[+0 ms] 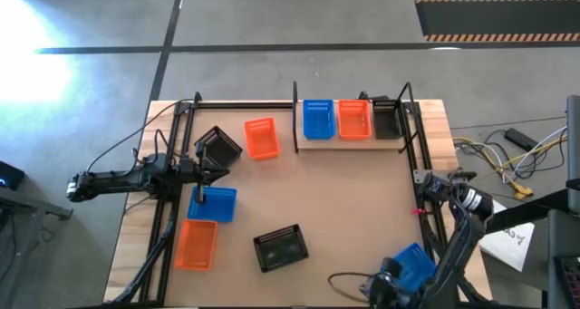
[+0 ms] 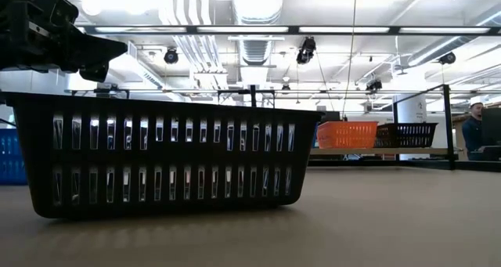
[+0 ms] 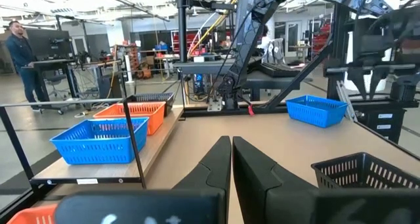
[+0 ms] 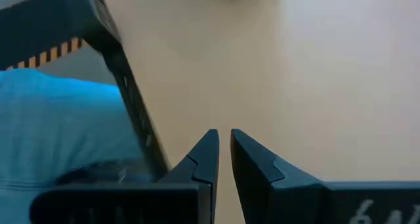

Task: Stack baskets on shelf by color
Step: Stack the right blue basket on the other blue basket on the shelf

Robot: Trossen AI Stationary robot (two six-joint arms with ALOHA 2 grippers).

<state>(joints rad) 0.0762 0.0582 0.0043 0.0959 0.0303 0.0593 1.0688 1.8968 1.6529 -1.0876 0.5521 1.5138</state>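
The shelf stands at the table's far right and carries one blue basket, one orange basket and one black basket side by side. Loose on the table lie a tilted black basket, an orange one, a blue one, another orange, a black one and a blue one. My left gripper is shut, empty, above the table between the tilted black and the blue basket. My right gripper is shut, low at the near right corner beside the blue basket.
A black metal frame runs round the table's edges, and its bar passes close to my right gripper. A person stands in the room beyond the shelf. Bare tabletop lies between the shelf and the near baskets.
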